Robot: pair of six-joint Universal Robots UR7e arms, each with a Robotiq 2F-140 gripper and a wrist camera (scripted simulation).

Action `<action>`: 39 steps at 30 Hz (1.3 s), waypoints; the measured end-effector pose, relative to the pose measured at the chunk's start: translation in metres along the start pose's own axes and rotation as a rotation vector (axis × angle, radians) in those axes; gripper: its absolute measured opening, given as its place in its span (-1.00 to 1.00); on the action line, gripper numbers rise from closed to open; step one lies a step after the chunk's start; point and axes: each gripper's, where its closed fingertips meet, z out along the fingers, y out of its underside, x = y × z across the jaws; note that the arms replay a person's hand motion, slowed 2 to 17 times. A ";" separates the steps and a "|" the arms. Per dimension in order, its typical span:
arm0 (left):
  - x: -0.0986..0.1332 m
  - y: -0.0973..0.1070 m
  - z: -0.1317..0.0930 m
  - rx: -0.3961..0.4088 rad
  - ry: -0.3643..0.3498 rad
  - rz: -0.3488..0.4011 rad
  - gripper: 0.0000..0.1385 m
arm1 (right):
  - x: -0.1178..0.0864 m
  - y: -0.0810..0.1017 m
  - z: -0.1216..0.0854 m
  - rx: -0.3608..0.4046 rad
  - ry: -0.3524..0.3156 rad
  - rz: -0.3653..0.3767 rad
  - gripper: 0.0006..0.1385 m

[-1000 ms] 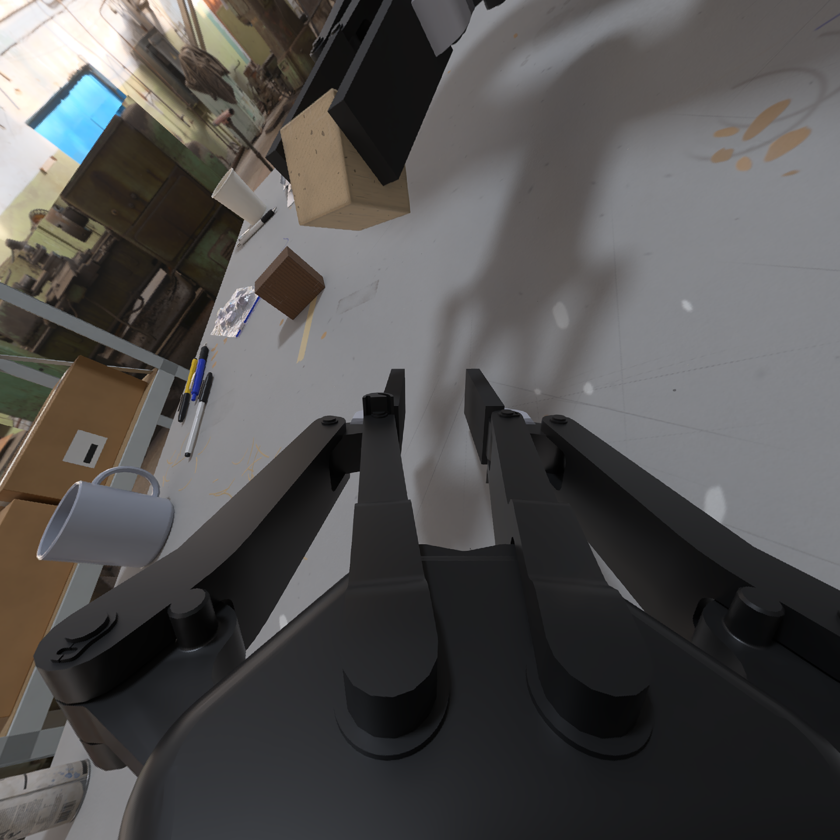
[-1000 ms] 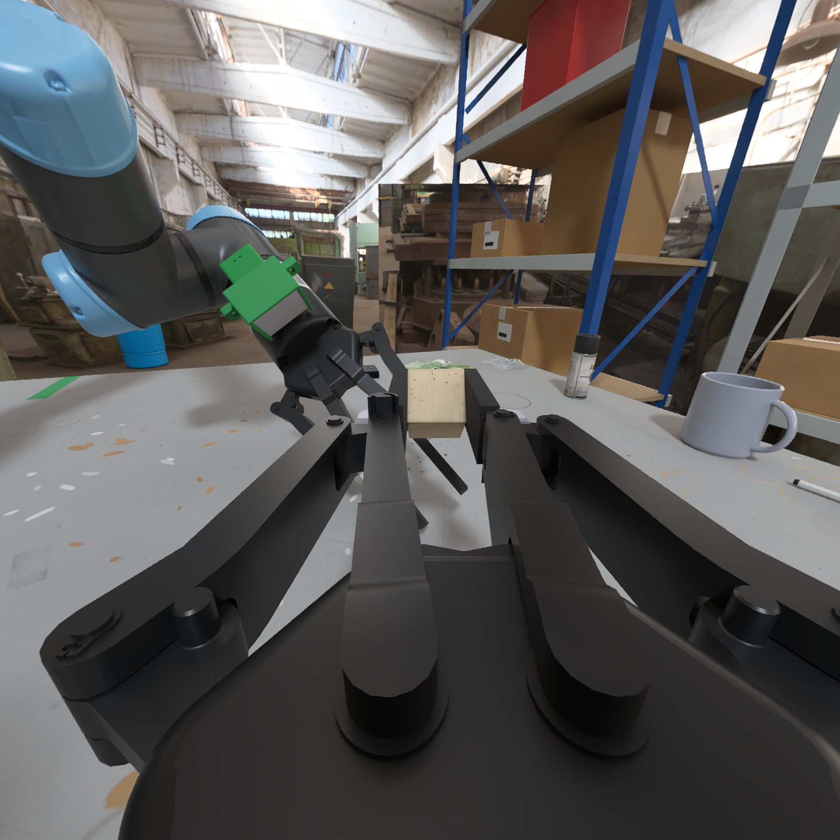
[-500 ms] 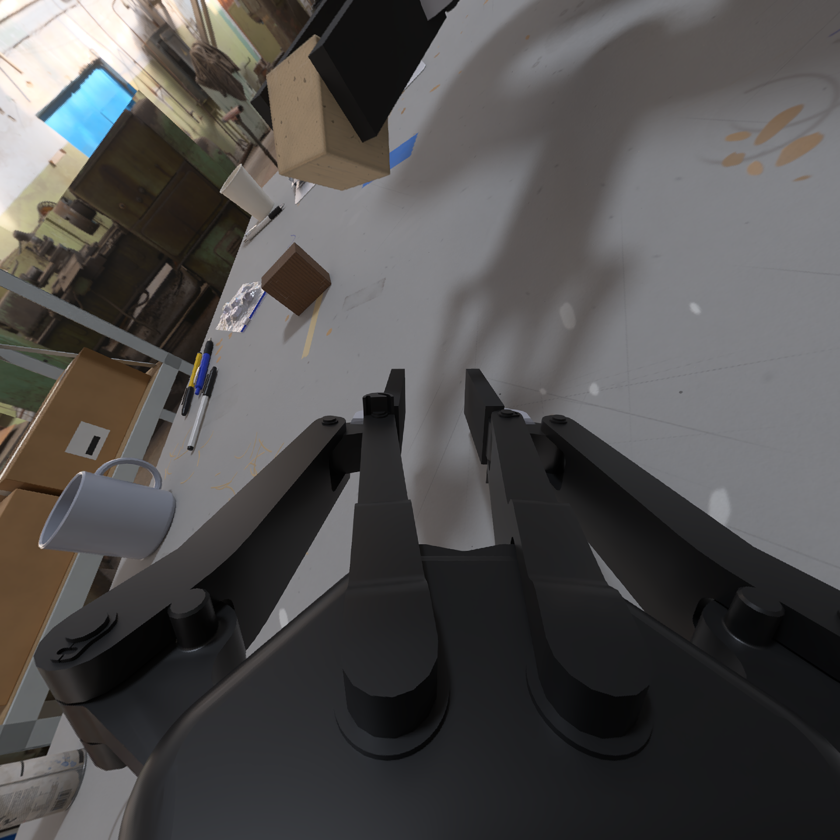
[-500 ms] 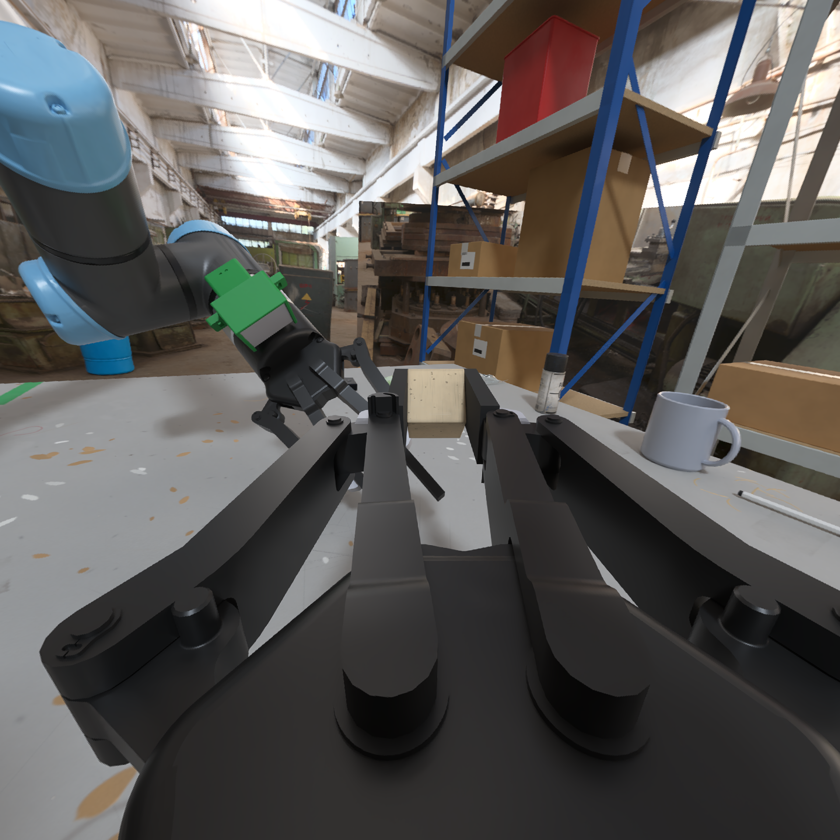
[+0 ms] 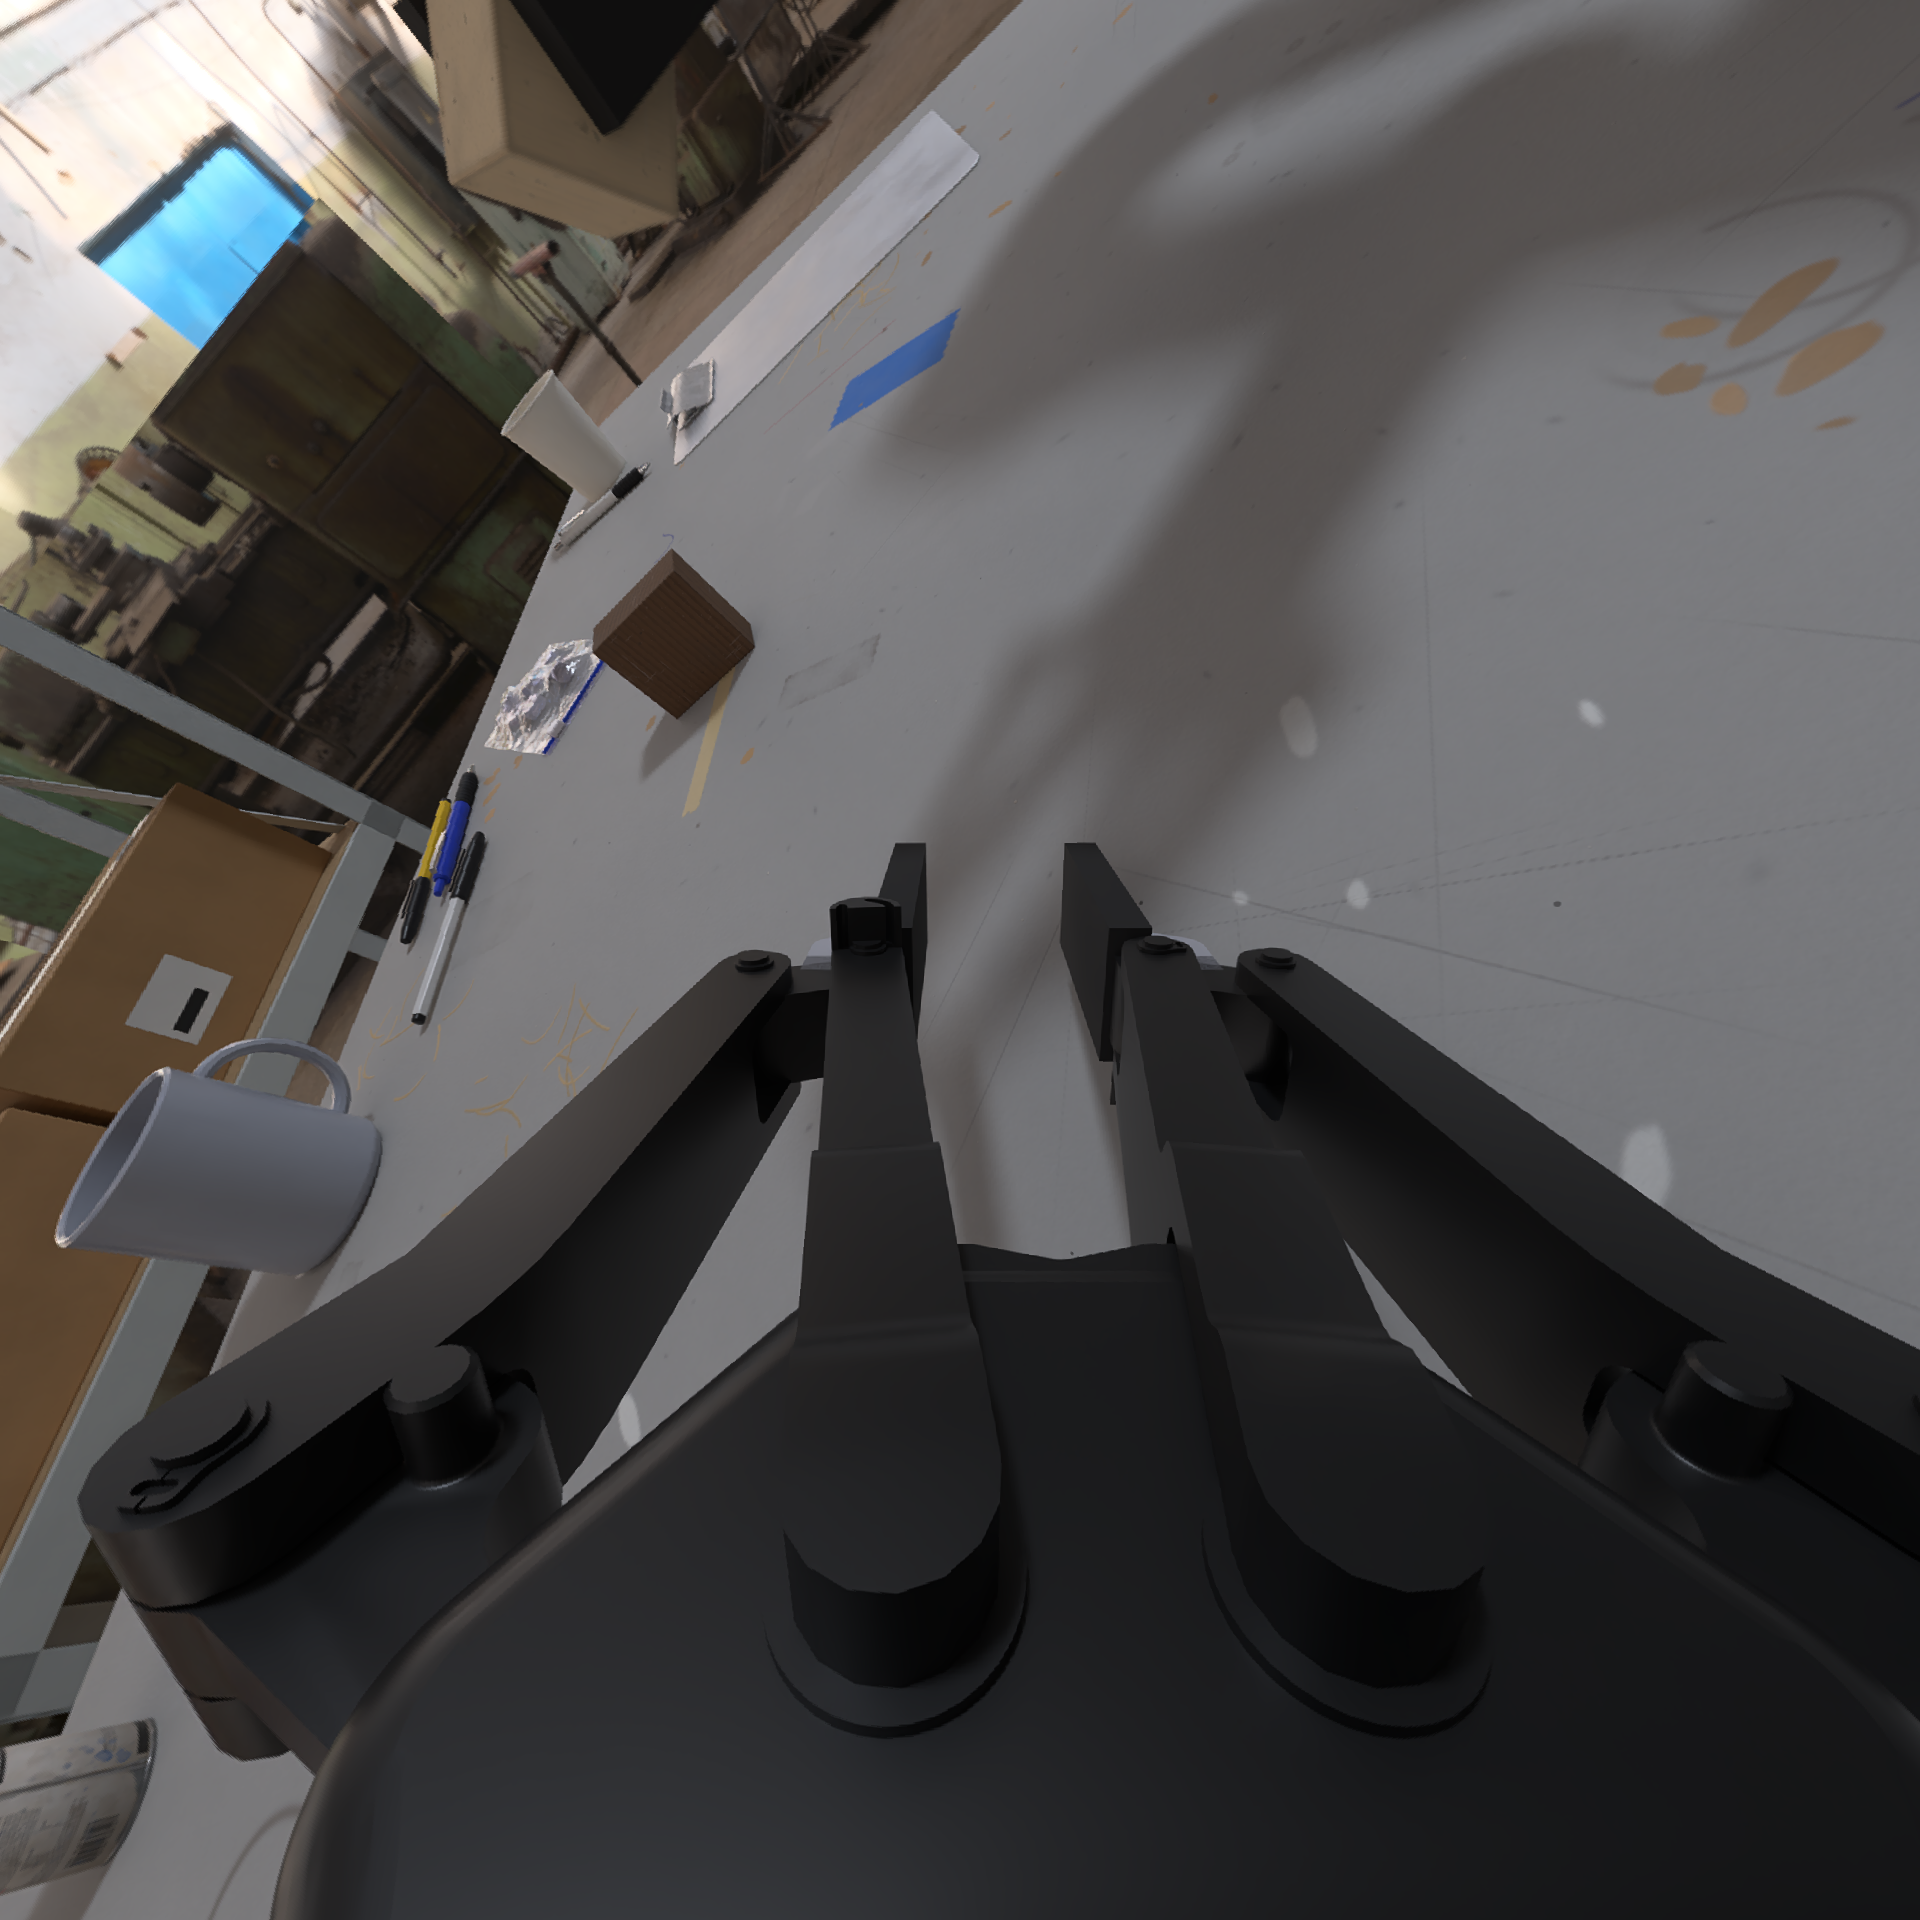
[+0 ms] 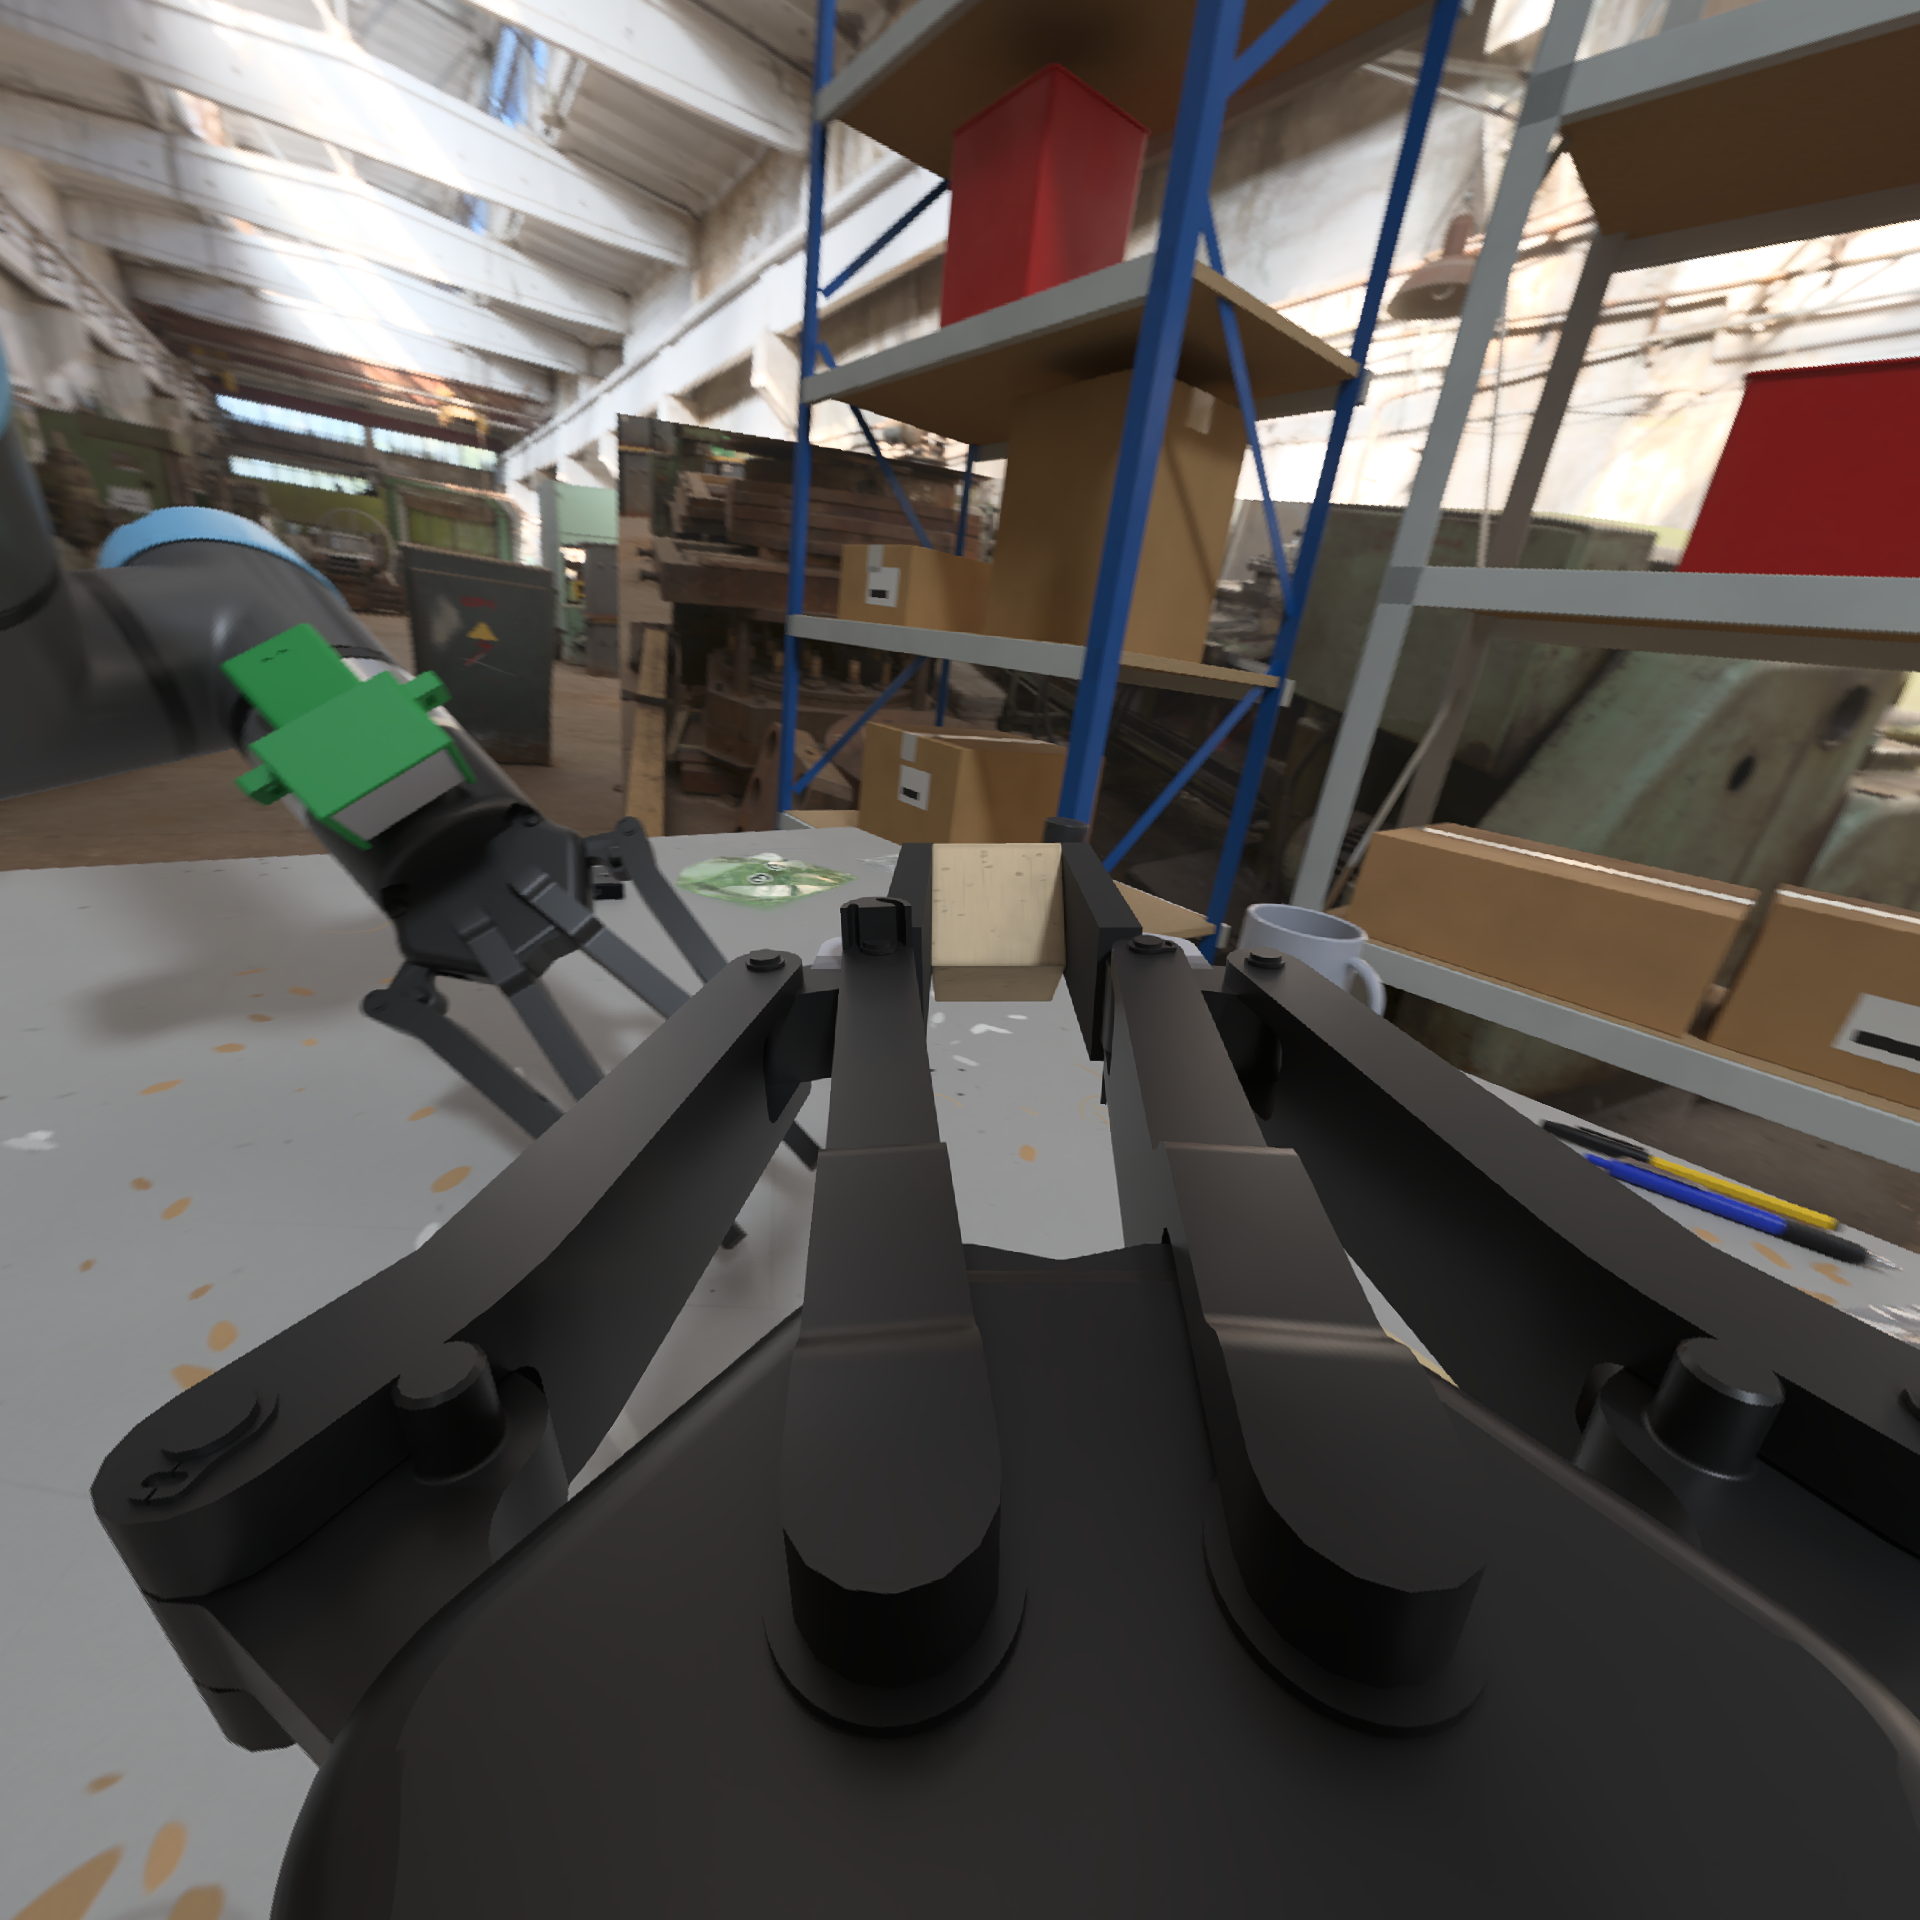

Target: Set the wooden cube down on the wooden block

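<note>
The pale wooden cube is clamped between my right gripper's fingers and held well above the table. In the left wrist view the cube shows at the top edge, high in the air, with a black finger across it. The dark brown wooden block stands on the grey table near its left edge, below and nearer than the held cube. My left gripper is open and empty, low over the table, with the block ahead and to the left. The left arm shows at the left of the right wrist view.
A grey mug, pens, crumpled foil, a white paper cup and a marker lie along the table's edge. Cardboard boxes and blue shelving stand beyond it. A spray can stands near the left gripper.
The right gripper has carried the cube upward and farther off in the left wrist view, and its own view has swung right toward the shelves. The left gripper has stayed put.
</note>
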 end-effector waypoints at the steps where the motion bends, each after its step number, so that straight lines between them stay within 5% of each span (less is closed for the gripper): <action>1: 0.000 0.000 0.000 0.003 0.001 -0.003 -0.49 | 0.006 -0.002 -0.002 -0.007 0.021 0.002 -0.55; 11: 0.000 -0.002 0.001 0.017 0.007 -0.023 -0.49 | 0.076 -0.009 -0.019 -0.117 0.239 0.063 -0.55; 18: -0.001 -0.002 0.001 0.017 0.007 -0.027 -0.49 | 0.121 0.000 -0.025 -0.221 0.331 0.130 -0.55; 32: -0.001 -0.002 0.002 0.016 0.006 -0.027 -0.49 | 0.188 0.056 -0.023 -0.527 0.430 0.236 -0.55; 39: -0.001 -0.001 0.001 0.018 0.006 -0.031 -0.49 | 0.205 0.078 -0.013 -0.607 0.424 0.267 -0.55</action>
